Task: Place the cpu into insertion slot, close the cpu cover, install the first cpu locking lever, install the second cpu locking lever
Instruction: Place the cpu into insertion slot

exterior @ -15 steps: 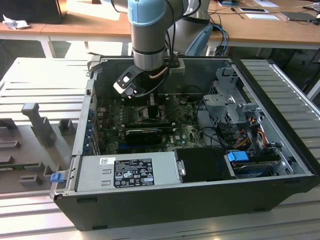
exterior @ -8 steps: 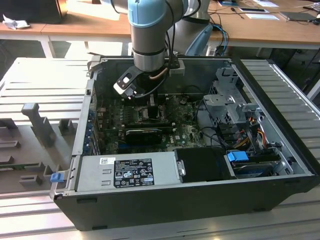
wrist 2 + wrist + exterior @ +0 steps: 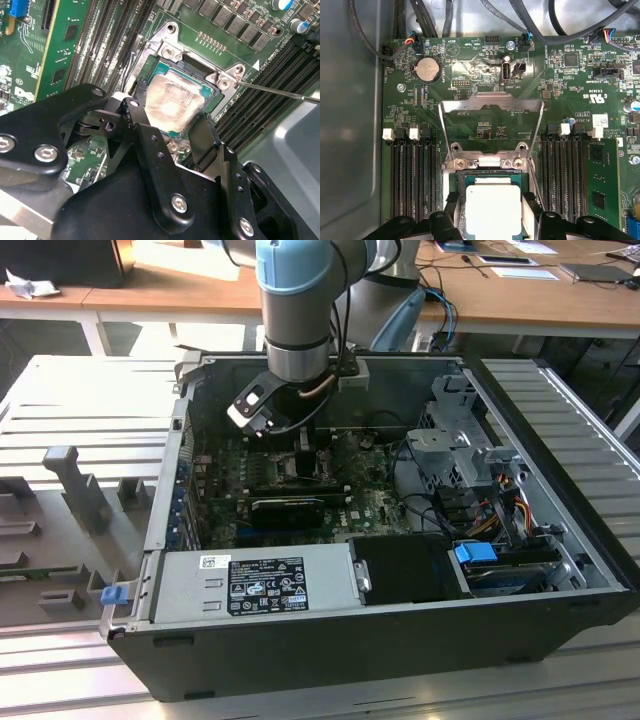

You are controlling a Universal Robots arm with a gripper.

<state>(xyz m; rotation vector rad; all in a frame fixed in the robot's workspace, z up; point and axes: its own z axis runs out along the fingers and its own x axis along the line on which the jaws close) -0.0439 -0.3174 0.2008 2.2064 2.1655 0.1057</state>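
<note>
The cpu [image 3: 492,207], a flat square chip with a silver-grey top, lies in the insertion slot [image 3: 461,180] on the green motherboard. My gripper [image 3: 491,209] straddles it, with a black finger beside each of two opposite sides. The second wrist view shows the same: the cpu [image 3: 172,102] sits between the open fingers [image 3: 136,111] of my gripper [image 3: 169,117]. The cpu cover [image 3: 490,101] stands swung open behind the slot. A thin locking lever [image 3: 280,92] sticks out beside the socket. In the exterior view my gripper [image 3: 303,448] reaches down into the open computer case [image 3: 400,640].
Rows of memory slots [image 3: 415,180] flank the socket on both sides. A black card [image 3: 290,508] lies across the board near the arm. A power supply [image 3: 255,580] fills the case's front. A drive cage [image 3: 455,440] and cables [image 3: 480,510] sit at the exterior view's right.
</note>
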